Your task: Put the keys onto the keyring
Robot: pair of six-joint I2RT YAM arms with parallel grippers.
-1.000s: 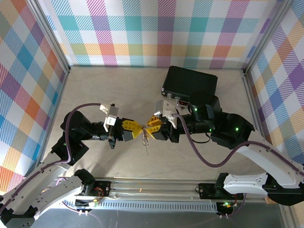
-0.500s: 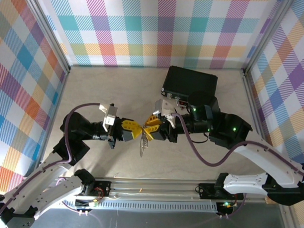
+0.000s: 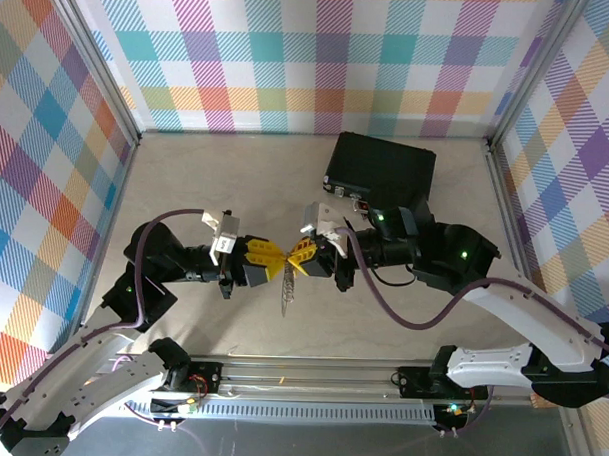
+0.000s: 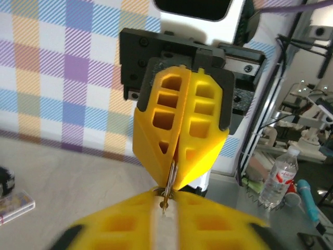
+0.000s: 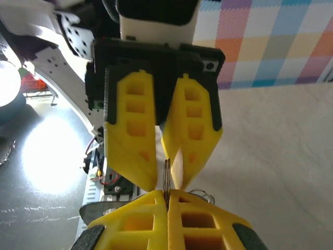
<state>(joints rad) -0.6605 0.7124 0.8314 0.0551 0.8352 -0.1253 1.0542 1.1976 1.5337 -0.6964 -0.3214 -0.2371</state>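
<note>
Both grippers meet tip to tip above the middle of the table. My right gripper is shut on the keyring, a thin double wire seen edge-on between its yellow fingers. My left gripper is open. Its fingers stand on either side of the keyring with a gap on each side. The keys hang as a small silvery bunch just below the two grippers. A thin wire loop peeks out beside my right fingertips.
A black case lies behind the right arm, close to its wrist. Plaid walls close in the table on three sides, and a metal rail runs along the near edge. Bare tabletop lies to the left and under the hanging keys.
My right gripper has closed on the keyring and my left gripper has opened off it. Both wrists have stayed about where they were, and the keys hang about as high as before.
</note>
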